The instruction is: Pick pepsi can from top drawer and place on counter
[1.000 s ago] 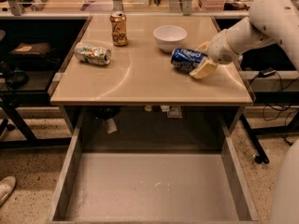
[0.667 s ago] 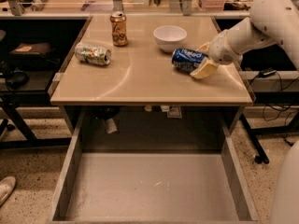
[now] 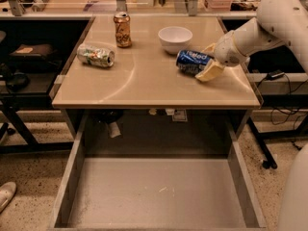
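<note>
One relation is deciding pretty much everything here: the pepsi can [image 3: 190,61] is lying right in the opening gripper [image 3: 204,63], not off to any side of it, so no reaching is being called for. The can is on its side, long axis running roughly left to right and tipped a little. Its free end is pointing left toward the middle of the counter [image 3: 144,88], and its right end is between the two cream fingers [image 3: 210,74], one above and one below. The jaws are being opened around the can, with nothing else in them. The can is at the right part of the counter, just in front and to the right of the white bowl [image 3: 174,37]. Whether it's touching the top or is just off it can't be told. The top drawer [image 3: 154,196] is being left pulled open below, well apart from the can. Best guess, the placing is nearly being finished, and a full release plus a pull-back to the right along the arm [image 3: 262,23] is being called for. Rolling toward the bowl or the front edge is being risked, given the sideways lie.
</note>
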